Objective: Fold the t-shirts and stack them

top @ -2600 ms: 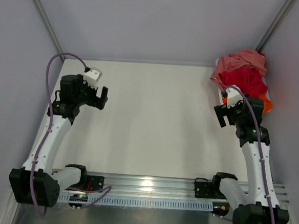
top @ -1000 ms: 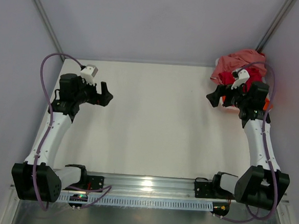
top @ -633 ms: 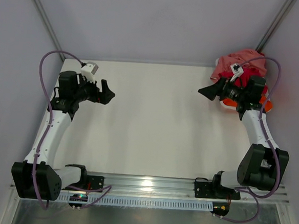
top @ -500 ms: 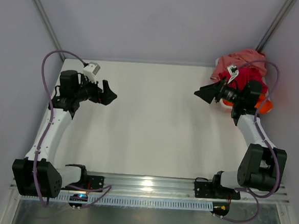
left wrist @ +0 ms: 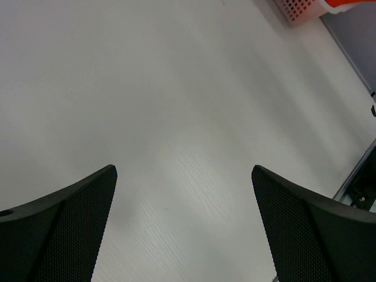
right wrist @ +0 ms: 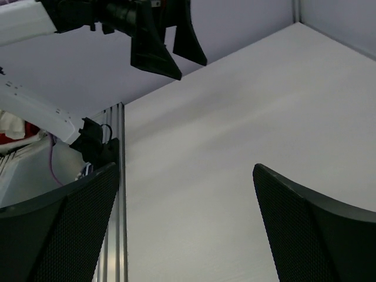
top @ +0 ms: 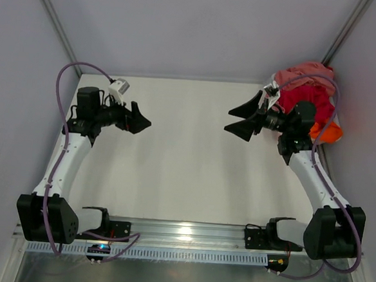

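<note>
The table (top: 187,154) is stretching out under both sets of jaws. The t-shirts (top: 312,97) are lying heaped just behind the right gripper (top: 232,121), well apart from the left gripper (top: 142,117). Both are hovering spread wide, gripping nothing.

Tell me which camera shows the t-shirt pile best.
Top external: the t-shirt pile lies in the far right corner, pink over crimson and orange. Left wrist catches only an orange scrap by a white basket corner. Right wrist shows none clearly.
</note>
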Robot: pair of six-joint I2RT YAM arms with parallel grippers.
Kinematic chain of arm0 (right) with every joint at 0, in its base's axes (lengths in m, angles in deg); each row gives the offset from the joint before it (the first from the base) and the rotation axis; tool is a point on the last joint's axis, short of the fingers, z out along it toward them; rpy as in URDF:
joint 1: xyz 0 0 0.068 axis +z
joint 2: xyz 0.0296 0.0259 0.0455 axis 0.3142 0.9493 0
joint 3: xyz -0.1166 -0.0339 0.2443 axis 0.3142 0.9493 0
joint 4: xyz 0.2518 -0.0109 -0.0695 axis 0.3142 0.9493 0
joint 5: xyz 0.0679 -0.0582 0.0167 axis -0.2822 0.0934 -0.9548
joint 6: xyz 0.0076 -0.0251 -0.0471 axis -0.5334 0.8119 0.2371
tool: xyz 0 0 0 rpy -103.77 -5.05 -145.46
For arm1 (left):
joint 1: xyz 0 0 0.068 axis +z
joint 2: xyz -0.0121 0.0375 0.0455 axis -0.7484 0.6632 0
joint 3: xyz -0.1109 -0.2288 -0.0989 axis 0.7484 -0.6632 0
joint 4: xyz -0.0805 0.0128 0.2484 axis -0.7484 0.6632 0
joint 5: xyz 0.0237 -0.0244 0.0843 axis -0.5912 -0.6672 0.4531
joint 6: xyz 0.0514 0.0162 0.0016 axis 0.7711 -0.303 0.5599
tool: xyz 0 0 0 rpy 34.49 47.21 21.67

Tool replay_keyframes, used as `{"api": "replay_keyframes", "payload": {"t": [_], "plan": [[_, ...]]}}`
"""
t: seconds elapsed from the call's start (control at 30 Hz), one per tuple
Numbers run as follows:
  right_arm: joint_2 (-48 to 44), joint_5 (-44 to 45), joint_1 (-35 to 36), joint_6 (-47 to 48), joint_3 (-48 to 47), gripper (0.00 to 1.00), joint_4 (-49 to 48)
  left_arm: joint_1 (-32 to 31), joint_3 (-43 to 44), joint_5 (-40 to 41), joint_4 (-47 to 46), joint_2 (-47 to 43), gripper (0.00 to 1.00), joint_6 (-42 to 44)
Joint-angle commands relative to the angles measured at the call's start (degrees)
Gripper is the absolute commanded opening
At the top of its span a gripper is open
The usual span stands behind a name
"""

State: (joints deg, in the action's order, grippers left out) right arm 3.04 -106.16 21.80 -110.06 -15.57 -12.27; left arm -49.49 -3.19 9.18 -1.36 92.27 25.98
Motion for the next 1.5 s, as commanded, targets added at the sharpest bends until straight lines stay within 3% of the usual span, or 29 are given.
{"api": "replay_keyframes", "payload": {"t": [0.0,0.1,0.27,0.33,0.5,0.63,0.73,0.77,0.8,0.87,0.9,1.03,1.17,1.2,1.23,1.27,1.3,1.33,1.37,1.4,1.43,1.47], "plan": [[-0.97,-3.80,2.83,-1.89,5.61,0.99,-13.87,0.07,2.05,-3.70,0.93,0.47,0.99,-1.28],[-2.56,-2.05,5.38,-9.73,11.88,0.99,-25.01,0.07,2.05,-4.49,2.08,0.56,0.99,-0.41],[-0.28,-1.36,8.11,-1.60,3.19,0.99,-1.33,-0.10,1.35,-5.99,2.70,0.30,0.99,0.13],[1.21,2.16,8.20,7.01,-2.50,0.99,14.13,-0.10,1.17,-6.60,2.09,0.30,0.99,-0.84],[5.69,-0.89,8.20,18.70,-9.82,0.98,31.80,-0.46,1.78,-10.20,2.34,0.47,0.99,-0.76],[8.68,-7.40,8.38,22.94,-11.24,0.98,34.05,-0.81,4.85,-19.33,6.81,2.66,0.99,2.05],[9.83,-9.78,9.61,27.32,-12.28,0.98,38.60,-2.47,10.47,-26.02,17.69,6.96,0.99,9.94],[10.18,-9.78,10.13,32.21,-13.16,0.98,41.40,-2.91,12.83,-26.12,23.12,8.45,0.99,20.06],[10.53,-8.82,10.48,34.61,-14.82,0.98,46.82,-4.22,17.91,-25.94,35.62,11.95,0.99,25.65],[10.98,-4.36,11.71,41.02,-16.85,0.91,53.26,-5.02,23.72,-26.46,45.98,15.48,0.99,36.63],[10.54,2.72,12.15,41.14,-16.86,0.91,53.12,-5.29,25.15,-27.43,52.64,18.55,0.98,38.52],[9.74,5.69,12.86,43.77,-17.04,0.88,54.70,-6.17,29.90,-28.84,64.73,23.57,0.85,48.89],[11.50,5.68,13.30,45.36,-18.18,0.63,58.55,-6.52,30.00,-29.46,66.94,24.46,0.72,51.63],[12.46,5.86,13.39,46.23,-18.96,0.56,59.53,-6.78,30.17,-29.28,67.03,24.47,0.52,51.72],[12.82,5.69,13.48,46.76,-19.32,0.52,60.32,-7.05,30.26,-29.11,66.95,24.47,0.44,51.63],[13.17,5.69,13.48,46.85,-19.67,0.43,60.94,-7.48,30.26,-28.93,66.95,24.38,0.37,51.72],[13.43,5.69,13.56,46.85,-19.85,0.19,60.94,-7.66,30.26,-28.84,66.86,24.29,0.27,51.72],[13.52,5.60,13.74,46.94,-19.94,0.13,60.94,-7.84,30.26,-28.84,66.77,24.12,0.26,51.63],[13.70,5.69,13.91,46.85,-20.02,0.11,60.86,-7.93,30.17,-28.75,66.60,24.03,0.28,51.63],[13.79,5.69,14.00,46.77,-20.37,0.11,60.85,-8.19,30.17,-28.67,66.51,23.85,0.58,51.63],[13.96,5.69,14.18,46.77,-20.55,0.13,60.85,-8.10,30.26,-28.58,66.51,23.76,0.80,51.54],[13.96,5.77,14.53,46.85,-20.73,0.33,60.85,-8.10,30.09,-28.58,66.24,23.59,0.99,51.54]]}}
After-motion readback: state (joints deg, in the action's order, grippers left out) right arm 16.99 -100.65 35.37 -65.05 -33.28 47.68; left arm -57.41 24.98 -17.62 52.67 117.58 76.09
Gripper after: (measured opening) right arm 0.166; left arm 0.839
